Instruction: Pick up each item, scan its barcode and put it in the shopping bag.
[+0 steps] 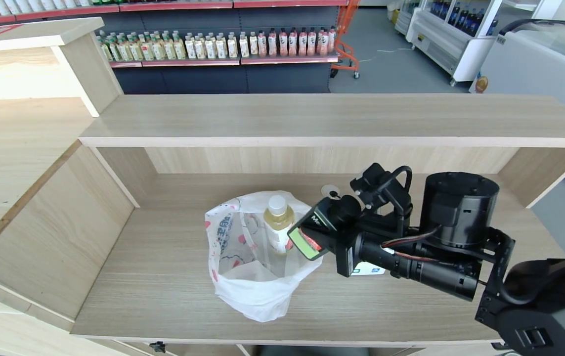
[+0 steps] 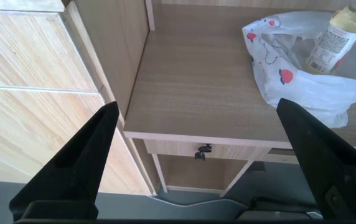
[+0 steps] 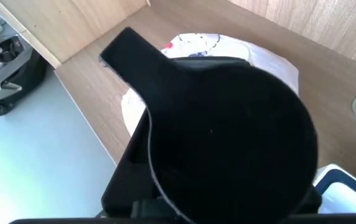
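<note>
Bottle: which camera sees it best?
Head view: the bottle stands cap to label in the shopping bag. Left wrist view catches most of it at the edge; in the right wrist view the scanner covers it.

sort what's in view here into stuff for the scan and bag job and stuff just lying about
For the job:
scanner
shopping bag
bottle, standing in the bag
white and blue pack, partly hidden under the right arm

Just lying about:
cable grommet
drinks shelves behind
chest freezer

Wooden counter (image 1: 163,277), stocked shelves (image 1: 188,63) behind
</note>
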Robot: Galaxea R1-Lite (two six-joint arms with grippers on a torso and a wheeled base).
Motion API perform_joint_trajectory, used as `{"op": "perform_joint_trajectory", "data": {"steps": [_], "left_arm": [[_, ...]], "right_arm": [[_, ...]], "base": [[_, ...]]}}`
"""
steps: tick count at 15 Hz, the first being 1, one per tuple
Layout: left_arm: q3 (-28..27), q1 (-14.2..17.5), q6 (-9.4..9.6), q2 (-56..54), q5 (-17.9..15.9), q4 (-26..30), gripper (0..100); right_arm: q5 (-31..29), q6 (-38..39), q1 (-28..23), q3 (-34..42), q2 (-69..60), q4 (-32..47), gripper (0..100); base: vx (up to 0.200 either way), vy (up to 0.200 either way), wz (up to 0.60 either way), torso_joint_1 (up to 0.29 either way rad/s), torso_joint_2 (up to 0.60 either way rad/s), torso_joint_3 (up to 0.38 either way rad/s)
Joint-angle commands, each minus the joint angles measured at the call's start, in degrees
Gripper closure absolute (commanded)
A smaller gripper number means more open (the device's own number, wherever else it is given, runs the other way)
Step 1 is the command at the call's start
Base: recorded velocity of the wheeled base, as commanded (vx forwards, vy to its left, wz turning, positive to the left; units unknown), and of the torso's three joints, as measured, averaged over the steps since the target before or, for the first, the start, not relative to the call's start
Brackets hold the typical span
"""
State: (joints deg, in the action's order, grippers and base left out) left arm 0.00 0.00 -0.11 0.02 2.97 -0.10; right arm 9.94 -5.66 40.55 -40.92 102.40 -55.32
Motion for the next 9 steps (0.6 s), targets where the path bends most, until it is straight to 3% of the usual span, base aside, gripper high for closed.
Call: {"op": "perform_joint_trajectory", "data": {"steps": [1, 6, 9], "left_arm": [[0.0, 0.0, -0.07, 0.0, 0.0, 0.0, 0], [0.0, 0.0, -0.24, 0.0, 0.0, 0.0, 0], [0.0, 0.0, -0.24, 0.0, 0.0, 0.0, 0]], "right_arm": [[-0.1, 1.5, 0.5, -2.1, 3.4, -1.7, 100], [-0.4, 0.6, 0.0, -0.6, 2.8, -3.3, 100], [-0.4, -5.8, 0.8, -0.1, 2.5, -3.3, 100]], "base": [[0.000, 0.000, 0.00, 0.000, 0.00, 0.000], [0.000, 0.000, 0.00, 0.000, 0.00, 0.000], [0.000, 0.000, 0.00, 0.000, 0.00, 0.000]]}}
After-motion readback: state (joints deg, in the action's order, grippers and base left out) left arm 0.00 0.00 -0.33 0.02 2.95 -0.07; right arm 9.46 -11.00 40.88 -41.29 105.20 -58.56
